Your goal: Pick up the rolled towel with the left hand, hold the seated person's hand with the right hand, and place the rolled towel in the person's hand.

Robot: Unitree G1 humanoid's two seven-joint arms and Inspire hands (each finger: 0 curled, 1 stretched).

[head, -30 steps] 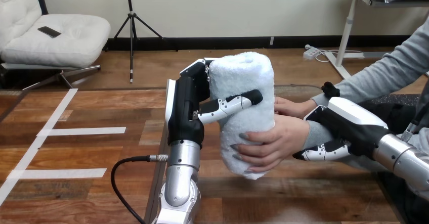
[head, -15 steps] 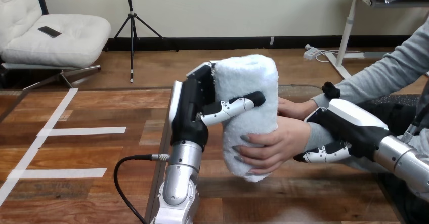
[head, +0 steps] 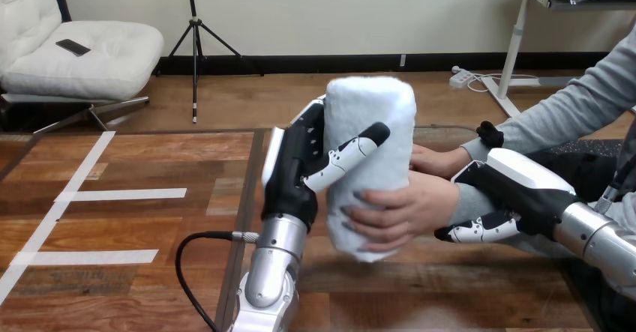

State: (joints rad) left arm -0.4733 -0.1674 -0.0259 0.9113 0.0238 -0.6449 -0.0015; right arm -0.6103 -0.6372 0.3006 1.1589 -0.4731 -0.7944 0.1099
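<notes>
The robot's left hand (head: 295, 168) holds the rolled towel (head: 373, 115). Its thumb (head: 349, 154) lies across the front of the towel and its fingers are curled round the back. The towel is white and fluffy. It stands almost straight up in the air, above the wooden table (head: 450, 291), and its top leans a little to the right.

The person's hand (head: 405, 210) comes in from the right and grips the lower part of the towel, so both hands are on the towel. The two hands are close together, with the robot's hand a bit higher.

The robot's right hand (head: 521, 193) is empty, in front of the person's forearm (head: 463, 197). Its white thumb shows below the forearm, without gripping it.
</notes>
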